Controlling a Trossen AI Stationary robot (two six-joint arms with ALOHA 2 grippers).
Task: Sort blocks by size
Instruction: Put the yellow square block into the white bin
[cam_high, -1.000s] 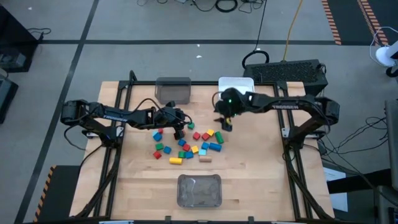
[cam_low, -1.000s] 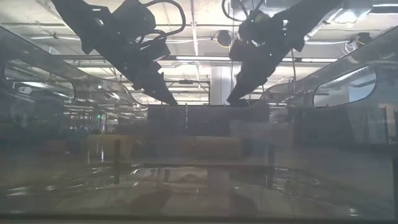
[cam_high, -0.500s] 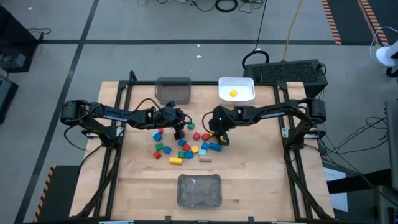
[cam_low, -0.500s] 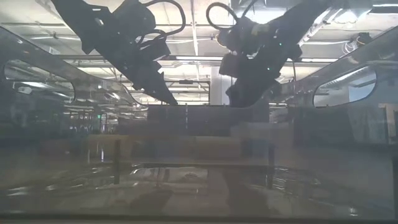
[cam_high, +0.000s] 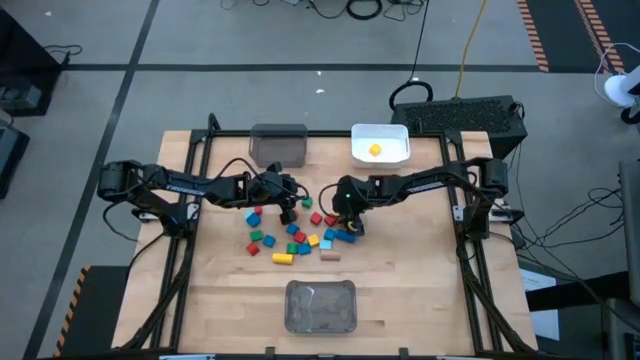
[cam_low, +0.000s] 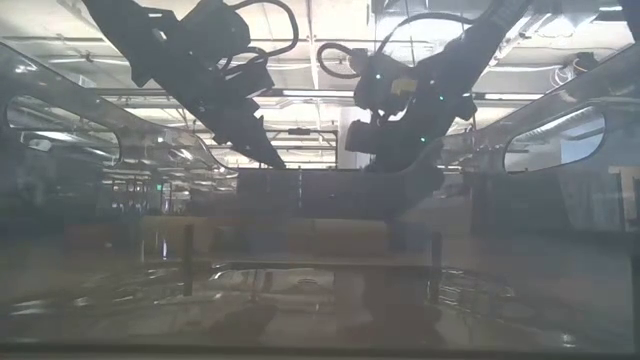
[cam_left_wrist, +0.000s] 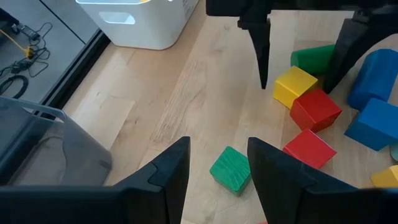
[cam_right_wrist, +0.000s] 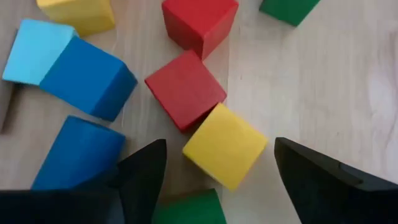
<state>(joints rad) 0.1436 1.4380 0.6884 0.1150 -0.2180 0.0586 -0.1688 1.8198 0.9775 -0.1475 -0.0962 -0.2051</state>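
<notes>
Mostly unsorted: tabletop carries the blocks heaped at centre, between both arms. White bin: one yellow block. Grey bin and clear bin: apparently empty. Right end effector, fingers apart, straddles a yellow cube. Left end effector, part-open, holds nothing. Lettering on arms: unreadable.

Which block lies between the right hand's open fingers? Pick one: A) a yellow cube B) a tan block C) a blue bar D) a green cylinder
A: in the right wrist view the yellow cube sits between the right hand's spread fingers, touching a red cube.
</notes>
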